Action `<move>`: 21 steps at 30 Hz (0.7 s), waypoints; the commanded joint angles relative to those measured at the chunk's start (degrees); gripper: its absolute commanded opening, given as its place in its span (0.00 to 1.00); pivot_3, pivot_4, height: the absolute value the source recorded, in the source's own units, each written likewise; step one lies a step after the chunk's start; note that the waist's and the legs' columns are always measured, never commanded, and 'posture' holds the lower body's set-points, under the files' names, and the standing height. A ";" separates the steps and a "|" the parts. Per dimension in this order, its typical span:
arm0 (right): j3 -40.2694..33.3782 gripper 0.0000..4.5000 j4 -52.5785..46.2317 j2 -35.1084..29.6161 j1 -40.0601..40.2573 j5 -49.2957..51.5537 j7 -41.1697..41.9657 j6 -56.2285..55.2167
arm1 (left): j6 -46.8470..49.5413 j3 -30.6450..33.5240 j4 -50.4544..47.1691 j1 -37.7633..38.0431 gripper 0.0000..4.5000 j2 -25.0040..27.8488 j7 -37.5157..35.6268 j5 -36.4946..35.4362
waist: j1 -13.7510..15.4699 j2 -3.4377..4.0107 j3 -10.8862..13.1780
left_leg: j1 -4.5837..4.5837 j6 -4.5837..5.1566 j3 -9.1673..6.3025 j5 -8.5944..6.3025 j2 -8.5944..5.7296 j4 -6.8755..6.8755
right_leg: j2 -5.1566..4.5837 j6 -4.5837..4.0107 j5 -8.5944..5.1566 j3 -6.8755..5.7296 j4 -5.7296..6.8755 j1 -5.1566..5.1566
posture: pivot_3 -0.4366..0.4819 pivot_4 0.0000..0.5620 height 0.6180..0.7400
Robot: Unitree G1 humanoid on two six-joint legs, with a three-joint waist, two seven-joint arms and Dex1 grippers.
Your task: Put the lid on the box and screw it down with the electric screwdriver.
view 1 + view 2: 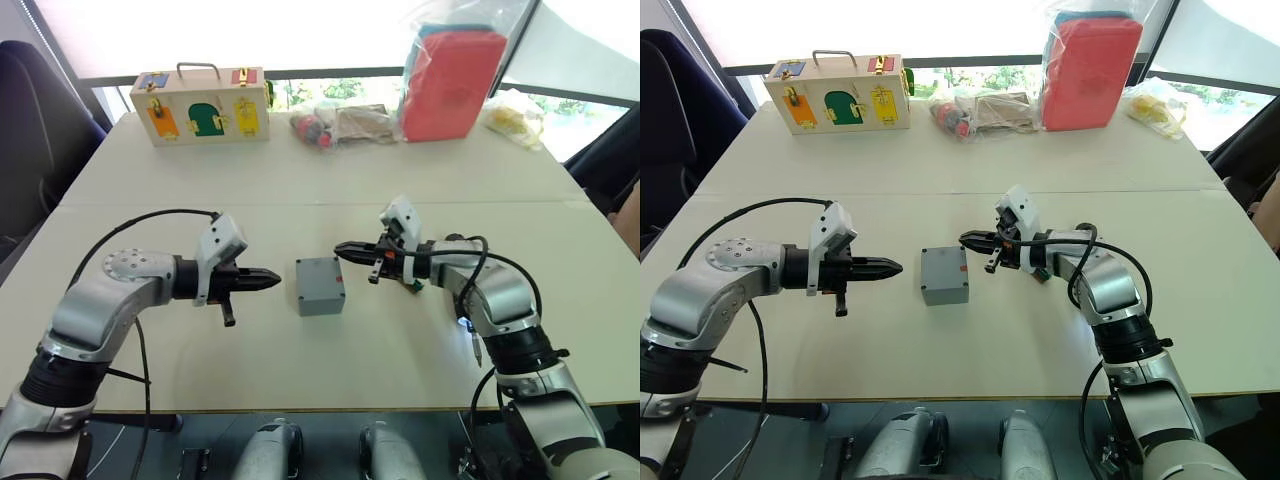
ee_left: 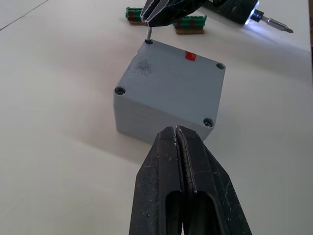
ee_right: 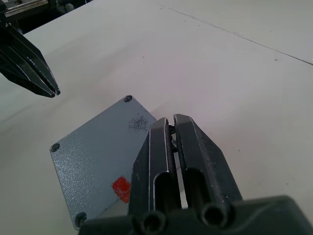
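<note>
Lid [image 2: 171, 81] on box [image 2: 156, 125], red mark, no legible writing.

Along the table's [image 1: 200, 180] far edge I see a wooden box [image 1: 200, 106] with coloured latches and a handle, a clear bag [image 1: 335, 123] of small parts, a red case [image 1: 452, 82] in plastic, and a yellowish bag [image 1: 515, 116]. Two green strips [image 2: 188, 23] lie nearer.

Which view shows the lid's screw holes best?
The left wrist view: the lid sits on the box with all four corners visible. The right wrist view hides part behind the right gripper; the eye views show it small.
</note>
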 commanded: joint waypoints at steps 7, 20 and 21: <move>1.01 0.02 -0.37 0.14 -0.21 -0.44 -0.25 -1.03 | -1.29 1.48 -1.23 -0.57 0.00 -0.21 0.75 -0.75 | -0.01 0.00 0.00 | 0.00 0.00 0.00 0.00 0.00 0.00 | 0.00 0.00 0.00 0.00 0.00 0.00 | 0.48 0.27 1.00; 0.95 0.34 0.21 -0.14 -0.12 -1.00 -1.30 -1.67 | -1.21 1.44 -1.35 -0.94 0.00 -0.25 0.85 -0.96 | -0.01 0.00 0.00 | 0.00 0.00 0.00 0.00 0.00 0.00 | 0.01 0.00 0.00 0.00 0.00 0.00 | 0.48 0.27 1.00; 0.51 0.44 0.03 -0.19 -0.40 -0.74 -1.50 -1.36 | -1.22 1.40 -1.24 -1.13 0.00 -0.32 0.82 -0.98 | -0.02 0.00 0.00 | 0.00 0.00 0.00 0.00 0.00 0.00 | 0.01 0.00 0.00 0.00 0.00 0.00 | 0.48 0.27 1.00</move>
